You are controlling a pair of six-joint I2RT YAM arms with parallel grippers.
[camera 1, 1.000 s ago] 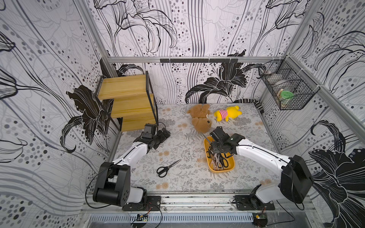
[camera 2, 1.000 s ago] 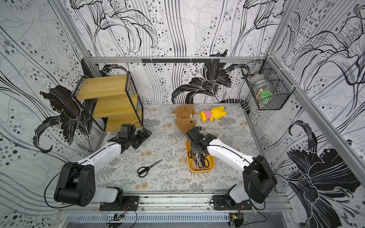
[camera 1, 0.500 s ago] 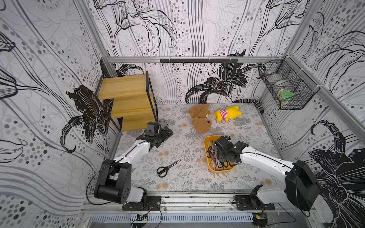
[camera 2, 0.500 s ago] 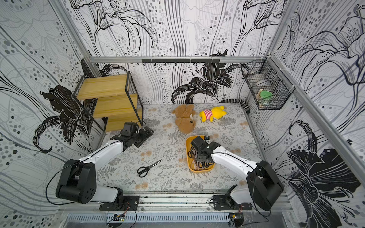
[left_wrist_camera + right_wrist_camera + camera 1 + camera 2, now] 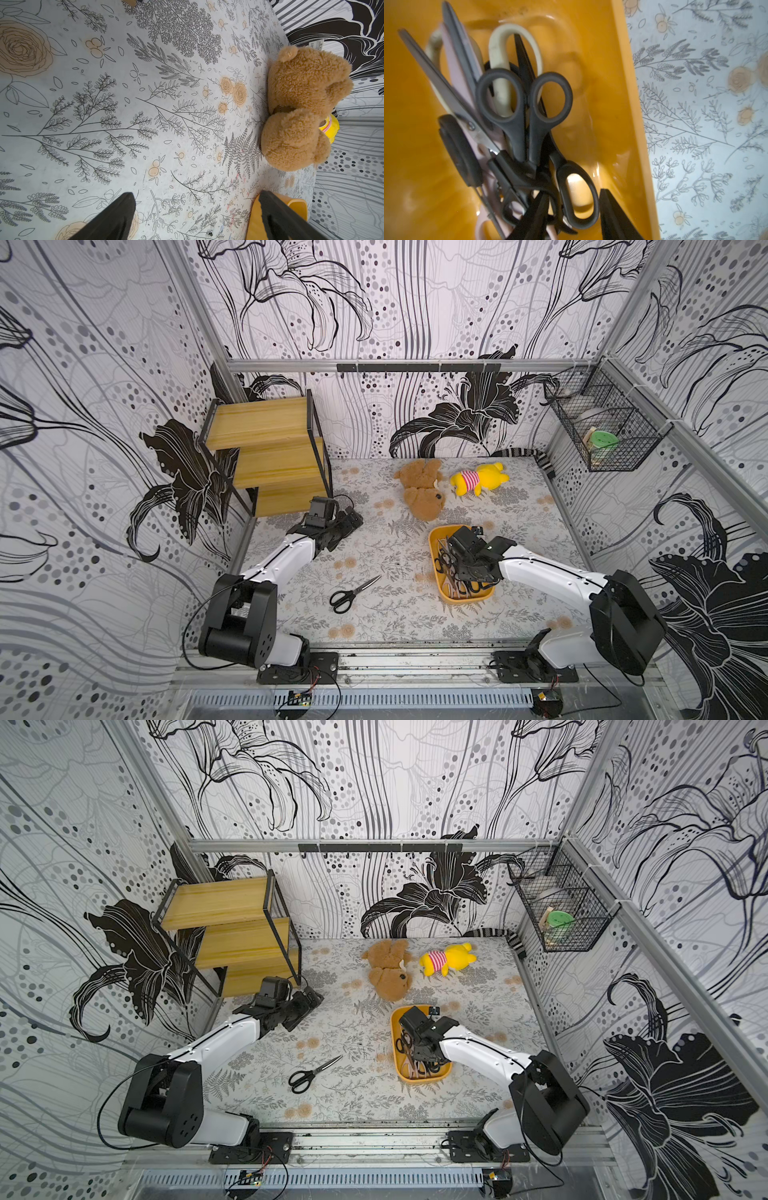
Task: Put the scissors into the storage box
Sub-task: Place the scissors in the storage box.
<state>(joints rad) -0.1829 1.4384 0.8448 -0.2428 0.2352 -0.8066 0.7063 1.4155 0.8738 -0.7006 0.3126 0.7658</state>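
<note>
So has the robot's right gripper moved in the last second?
Yes. The right gripper has slid back along the box, away from the teddy; the box itself has stayed put.

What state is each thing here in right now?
Storage box: holds a pile of scissors.
Loose black scissors: closed, flat on the table, outside the box.
Left gripper: open, empty.
Right gripper: open, low over the pile.
Brown teddy: lying on the table.
Yellow plush: lying on its side.
</note>
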